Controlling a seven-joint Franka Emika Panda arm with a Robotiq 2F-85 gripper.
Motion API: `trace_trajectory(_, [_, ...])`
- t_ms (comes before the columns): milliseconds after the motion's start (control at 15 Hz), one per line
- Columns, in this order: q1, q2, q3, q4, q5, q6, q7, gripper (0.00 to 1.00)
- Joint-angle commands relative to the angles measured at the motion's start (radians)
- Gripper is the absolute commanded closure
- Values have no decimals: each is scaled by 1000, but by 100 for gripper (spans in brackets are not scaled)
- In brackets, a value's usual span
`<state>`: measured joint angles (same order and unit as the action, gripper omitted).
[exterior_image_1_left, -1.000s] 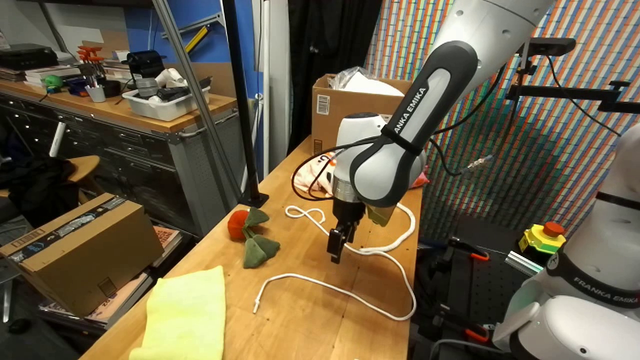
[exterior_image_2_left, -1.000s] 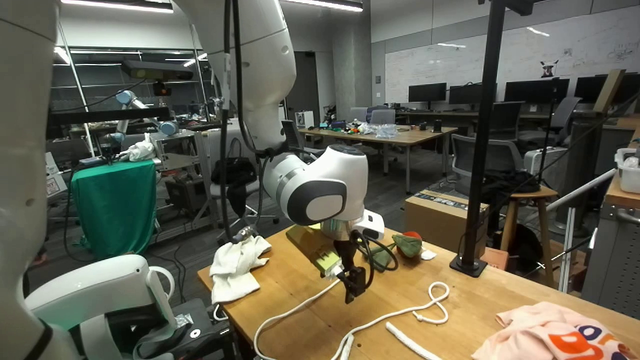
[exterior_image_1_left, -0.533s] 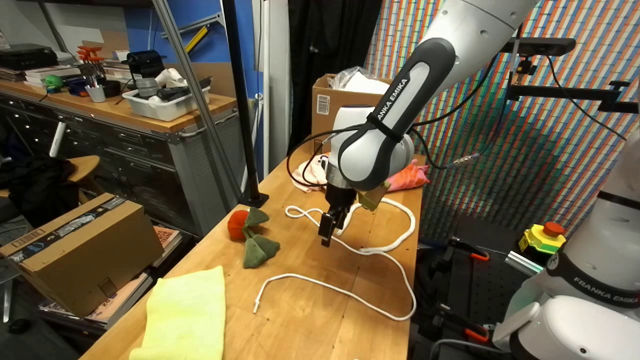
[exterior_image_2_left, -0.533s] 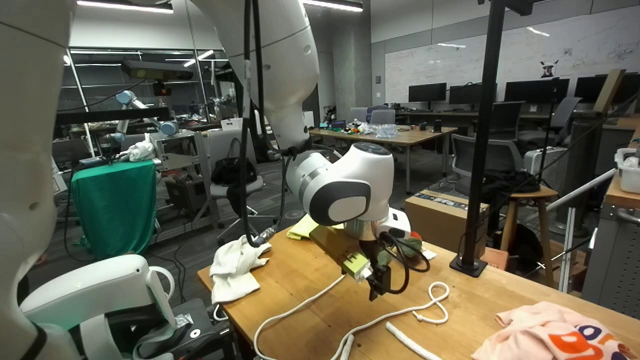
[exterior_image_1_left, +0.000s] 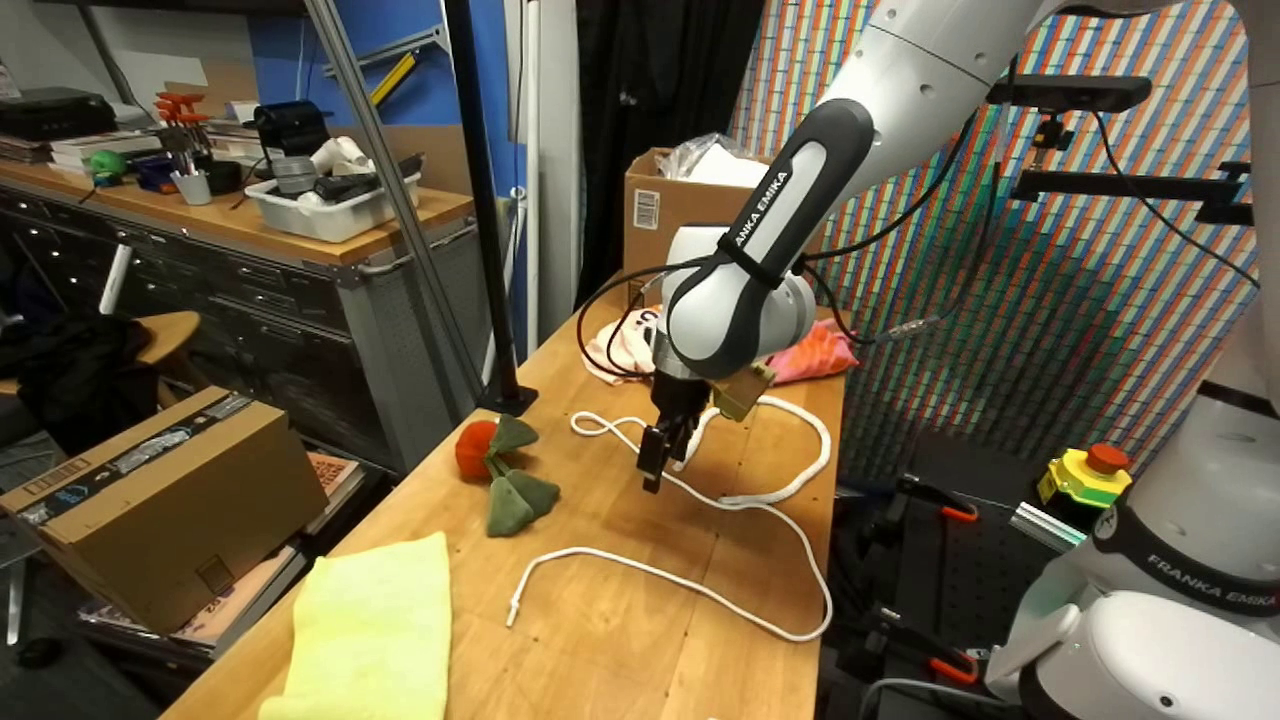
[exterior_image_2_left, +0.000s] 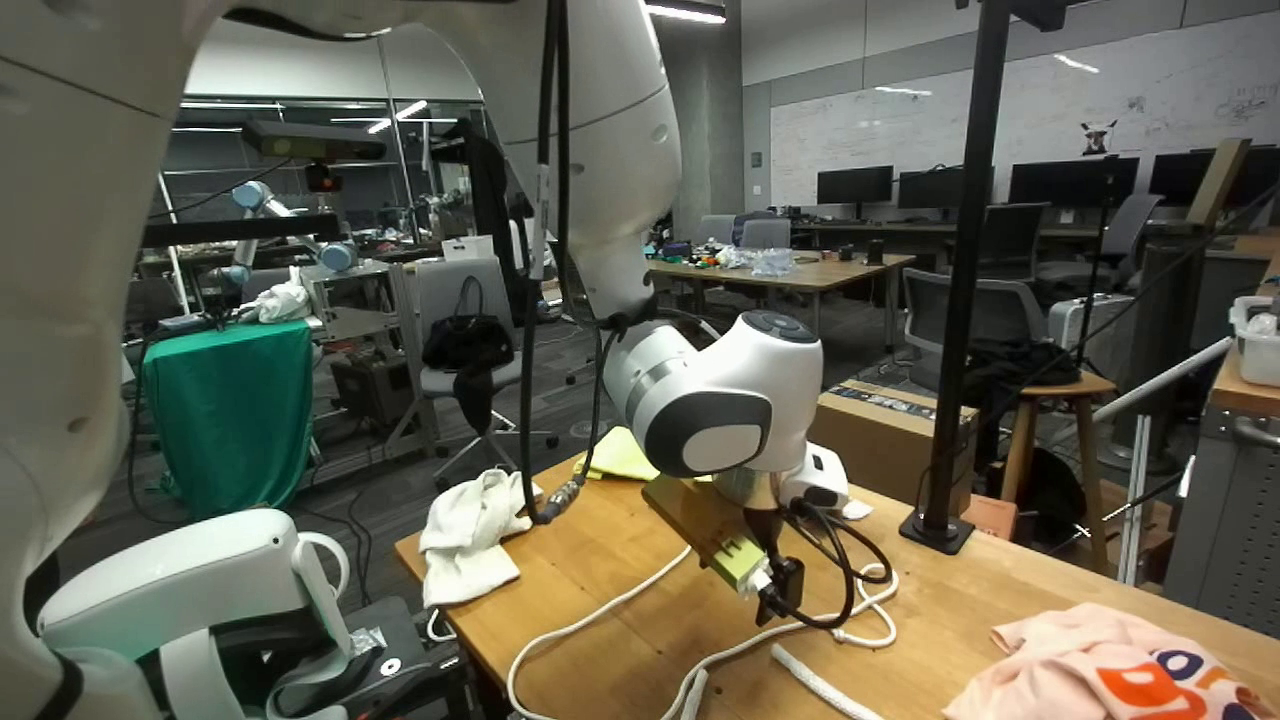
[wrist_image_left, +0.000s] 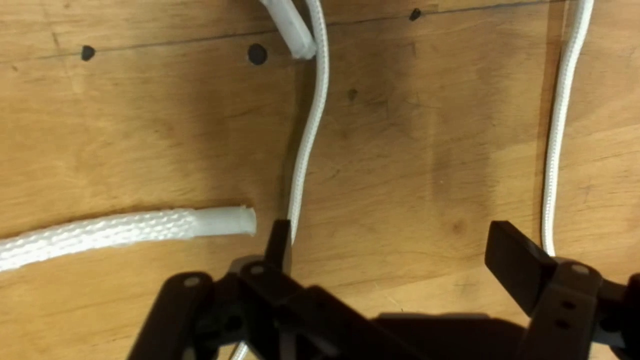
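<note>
The claw (wrist_image_left: 387, 237) hangs above the tabletop (exterior_image_1_left: 640, 680), pointing down, its two fingers spread wide with wood grain showing between them. In the wrist view the thin white cord (wrist_image_left: 312, 115) passes behind the finger on the left, and another stretch of it behind the finger on the right; whether either finger touches it cannot be told. Just outside the left finger lies the thick braided white rope (wrist_image_left: 115, 235), one capped end turned toward the claw; a second capped end, at the top of that view, rests against the cord.

In an exterior view the rope bends in a broad arc, while the cord curls into a small loop at one end and winds across the wood.

Near them sits a red-and-green plush toy (exterior_image_1_left: 512, 507). Farther along the tabletop are a peach cloth (exterior_image_2_left: 1110, 660) with orange and blue lettering, a pink-orange cloth (exterior_image_1_left: 815, 355), a yellow cloth (exterior_image_1_left: 375, 620) and a crumpled white cloth (exterior_image_2_left: 470, 545). Toward the far end stands an open cardboard box (exterior_image_1_left: 690, 205). Well beyond, dark monitors (exterior_image_2_left: 855, 187) line the room below a whiteboard (exterior_image_2_left: 930, 120).
</note>
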<state>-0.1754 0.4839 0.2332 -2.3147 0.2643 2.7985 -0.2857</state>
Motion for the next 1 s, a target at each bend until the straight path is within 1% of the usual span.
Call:
trace_trajectory(0, [-30,30,21,22,9,-9,-32,0])
trace_trajectory(333, [-54,51,25,14,8,-8,-50,0])
trace_trajectory(933, [-134,80,80,8,21,-10,-113,0])
